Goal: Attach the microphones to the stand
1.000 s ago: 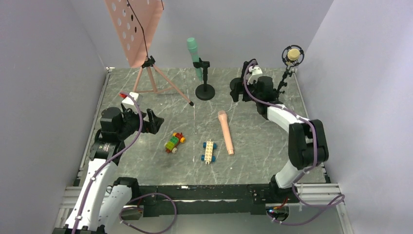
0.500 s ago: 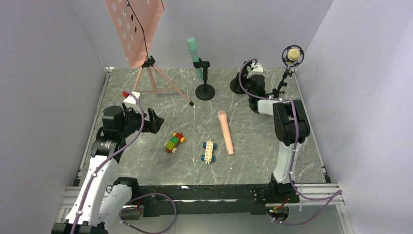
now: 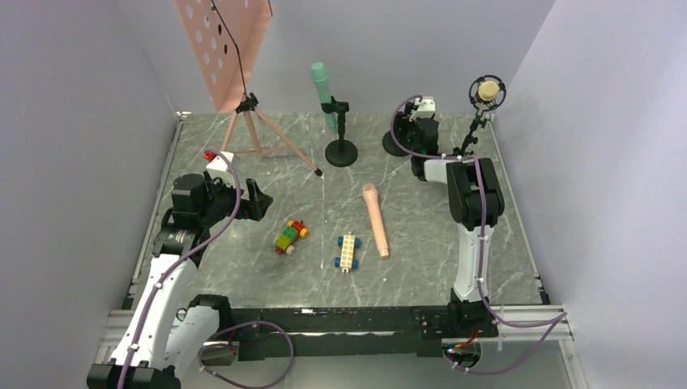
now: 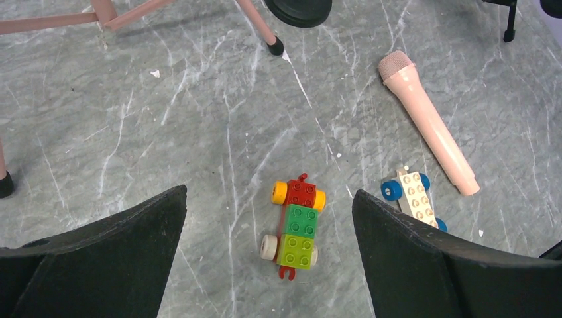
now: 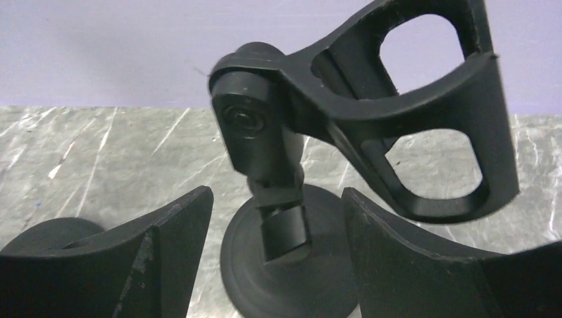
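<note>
Light is bright, even and diffuse. The left wrist view is sharp; the toy-brick car (image 4: 296,228) casts a faint, tight shadow. The right wrist view shows the stand clip (image 5: 397,112) slightly soft, with pale sheen on the table (image 5: 99,159) at 9 o'clock.

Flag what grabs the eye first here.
The tall salmon-pink perforated music stand looms at the back left. At the back centre a mint green stick microphone sits clipped in a black round-base stand, while a salmon pink stick microphone lies flat on the grey marbled tabletop.
</note>
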You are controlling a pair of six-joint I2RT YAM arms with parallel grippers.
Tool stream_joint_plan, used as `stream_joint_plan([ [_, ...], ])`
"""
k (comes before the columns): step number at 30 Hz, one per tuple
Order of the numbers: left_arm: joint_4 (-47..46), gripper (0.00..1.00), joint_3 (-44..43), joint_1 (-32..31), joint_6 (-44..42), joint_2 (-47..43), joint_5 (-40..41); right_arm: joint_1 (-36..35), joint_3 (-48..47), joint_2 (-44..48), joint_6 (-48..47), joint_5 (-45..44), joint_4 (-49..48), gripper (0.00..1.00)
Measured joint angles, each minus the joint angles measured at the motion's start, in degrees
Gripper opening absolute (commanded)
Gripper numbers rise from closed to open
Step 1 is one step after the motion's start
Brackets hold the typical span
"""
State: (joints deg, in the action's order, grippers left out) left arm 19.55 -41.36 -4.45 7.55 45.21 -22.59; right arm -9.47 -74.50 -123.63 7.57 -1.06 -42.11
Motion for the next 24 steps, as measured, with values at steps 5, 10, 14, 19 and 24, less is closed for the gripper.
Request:
stream_joint_plan([
  [5, 0.00, 0.99, 0.00, 0.04, 0.00, -0.04, 0.31, 0.39, -1.31, -3.56, -1.90, 0.04, -2.97, 0.67],
  [10, 0.00, 0.99, 0.00, 0.28, 0.00, 0.33, 0.37, 0.39, -1.33, -5.92, -4.52, 0.09, -5.42, 0.62],
  [14, 0.00, 0.99, 0.00, 0.52, 0.02, 0.83, 0.37, 0.37, -1.33, -6.60, -7.56, 0.31, -8.11, 0.56],
  [19, -0.02, 0.99, 0.00, 0.70, 0.00, 0.90, 0.37, 0.46, -1.33, -6.97, -9.07, 2.27, -11.10, 0.41],
  [24, 0.00, 0.99, 0.00, 0.74, 0.02, 0.92, 0.37, 0.72, -1.44, -7.34, -8.87, 4.74, -12.39, 0.24],
])
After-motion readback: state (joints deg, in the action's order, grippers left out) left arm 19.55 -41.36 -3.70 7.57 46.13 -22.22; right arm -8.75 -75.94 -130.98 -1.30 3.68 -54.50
